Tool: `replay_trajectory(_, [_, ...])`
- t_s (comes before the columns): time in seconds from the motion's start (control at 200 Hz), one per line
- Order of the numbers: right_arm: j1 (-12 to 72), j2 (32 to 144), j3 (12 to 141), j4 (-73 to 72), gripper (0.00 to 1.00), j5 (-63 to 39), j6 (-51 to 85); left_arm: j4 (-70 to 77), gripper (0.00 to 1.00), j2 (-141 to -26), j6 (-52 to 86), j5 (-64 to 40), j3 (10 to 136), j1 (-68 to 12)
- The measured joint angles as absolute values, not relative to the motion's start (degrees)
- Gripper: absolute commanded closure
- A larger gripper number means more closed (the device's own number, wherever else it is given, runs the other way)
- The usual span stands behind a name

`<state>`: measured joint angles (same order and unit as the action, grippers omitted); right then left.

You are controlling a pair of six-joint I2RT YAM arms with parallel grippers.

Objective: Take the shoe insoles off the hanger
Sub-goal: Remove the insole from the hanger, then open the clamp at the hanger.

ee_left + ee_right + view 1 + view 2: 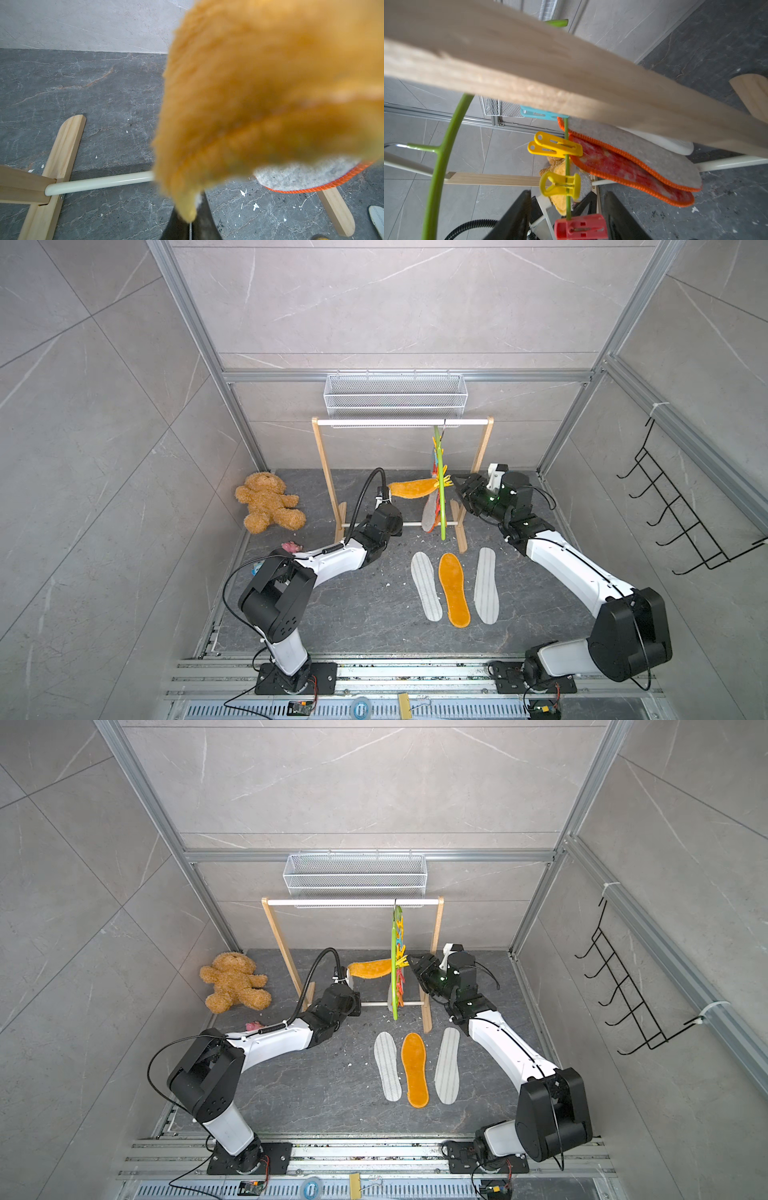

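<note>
The lime-green hanger (441, 506) (393, 977) hangs edge-on from the white rail, with coloured clips along it. My left gripper (384, 495) (190, 220) is shut on the tip of an orange fuzzy insole (411, 488) (259, 83), stretched out leftward from a clip. My right gripper (457, 485) (568, 192) is open at the hanger's right side, its jaws either side of a red clip (581, 227), just short of a yellow clip (560, 185). A grey felt orange-rimmed insole (643, 153) and a red-white mottled one (623, 170) hang clipped. Three insoles lie on the floor: striped (426, 587), orange (454, 589), striped (486, 585).
The wooden rail frame (328, 472) stands around the hanger, and its post passes close over my right wrist. A teddy bear (268, 502) lies at the left, with a small pink thing (291, 546) near it. A wire basket (395, 396) hangs on the back wall and a black hook rack (673, 506) on the right wall.
</note>
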<state>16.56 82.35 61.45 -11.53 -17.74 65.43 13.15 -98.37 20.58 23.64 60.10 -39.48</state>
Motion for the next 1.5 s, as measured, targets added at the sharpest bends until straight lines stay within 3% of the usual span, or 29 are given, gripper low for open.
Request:
replay_trajectory(0.574, [17.67,85.78,64.66,-12.82,0.54,-16.64,66.06,12.78,1.0,-98.0,21.04,23.31,60.1,-39.2])
replay_trajectory(1.113, [17.85,86.7,65.14,-12.73,0.73,-16.21,66.26,12.34,1.0,-97.73,21.67,23.31,60.1,-39.16])
replay_trajectory(1.498, [18.0,86.91,65.17,-12.73,0.75,-16.23,66.3,12.29,1.0,-94.72,22.83,23.97,57.25,-38.7])
